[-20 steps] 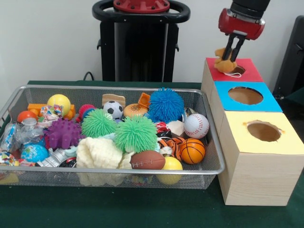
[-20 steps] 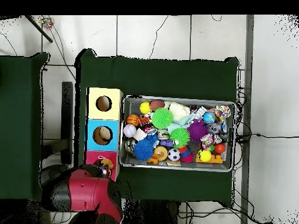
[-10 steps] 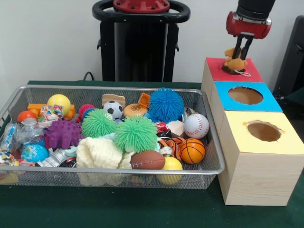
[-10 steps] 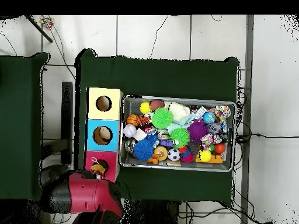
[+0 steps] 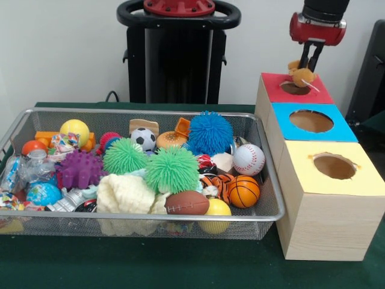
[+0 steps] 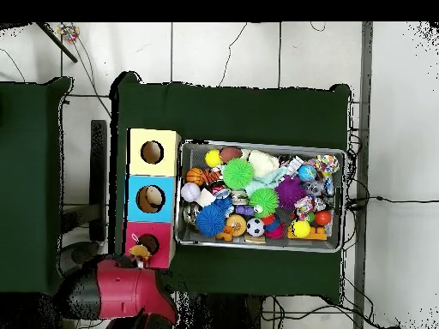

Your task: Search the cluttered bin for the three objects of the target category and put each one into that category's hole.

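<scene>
Tan-brown plush animal (image 5: 301, 75) hangs from tool (image 5: 308, 62).

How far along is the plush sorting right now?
Nothing visibly finished: the red-surround hole looks dark, and its contents can't be seen. In hand: the gripper holds the tan-brown plush animal just above that hole. Left: releasing it, then the tiger-striped plush beside the basketball in the wire mesh bin. A third plush isn't identifiable.

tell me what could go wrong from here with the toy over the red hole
The tan plush toy hangs in the gripper toward the far rim of the red-surround hole, not over its middle, so a release may land it on the surround. Its white loop could snag the edge.
</scene>
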You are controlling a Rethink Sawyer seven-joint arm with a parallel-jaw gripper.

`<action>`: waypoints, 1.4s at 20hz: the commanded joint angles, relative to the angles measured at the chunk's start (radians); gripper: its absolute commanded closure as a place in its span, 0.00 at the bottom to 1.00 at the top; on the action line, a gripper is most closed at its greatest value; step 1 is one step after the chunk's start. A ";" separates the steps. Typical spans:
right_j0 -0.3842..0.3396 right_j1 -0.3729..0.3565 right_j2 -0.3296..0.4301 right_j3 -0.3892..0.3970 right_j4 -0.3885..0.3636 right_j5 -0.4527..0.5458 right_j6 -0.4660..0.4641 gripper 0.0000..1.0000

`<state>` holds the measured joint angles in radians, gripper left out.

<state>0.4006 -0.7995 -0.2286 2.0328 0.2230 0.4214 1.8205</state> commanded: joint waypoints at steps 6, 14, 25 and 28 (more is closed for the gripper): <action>0.126 0.096 -0.090 0.002 -0.035 -0.112 0.238 1.00; 0.145 0.112 -0.150 -0.037 -0.009 -0.113 0.213 1.00; 0.123 0.149 -0.180 -0.107 -0.003 -0.084 0.185 1.00; 0.128 0.158 -0.186 -0.123 0.002 -0.066 0.189 1.00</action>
<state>0.5559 -0.7028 -0.4183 1.9963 0.2233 0.3193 1.8207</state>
